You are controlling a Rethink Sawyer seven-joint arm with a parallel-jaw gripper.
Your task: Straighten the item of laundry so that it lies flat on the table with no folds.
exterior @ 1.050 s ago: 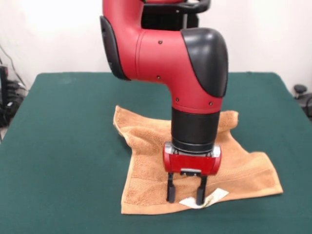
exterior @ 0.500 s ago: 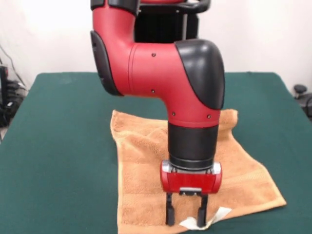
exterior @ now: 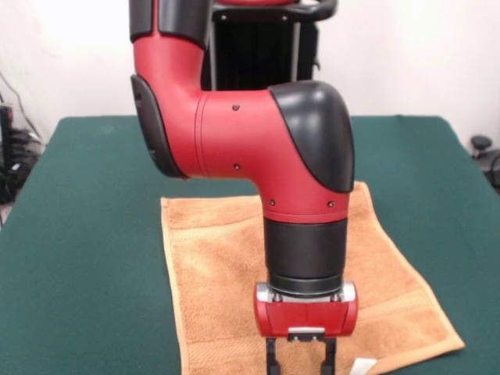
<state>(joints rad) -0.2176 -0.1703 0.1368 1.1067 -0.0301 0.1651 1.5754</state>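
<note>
Item, viewed left to right. Large dark green felt-topped table (exterior: 86, 234): bare on its left side. Orange-tan terry hand towel (exterior: 219, 266): lay spread near the table's front edge, almost flat. Red and black arm's gripper (exterior: 300, 361): low over the towel's front border, fingers (exterior: 271, 356) spread, tips cut off below. Small white label (exterior: 364, 366): just right of them. Risk I judged: if still snagging cloth, any retreat could re-crease the hem.
</note>
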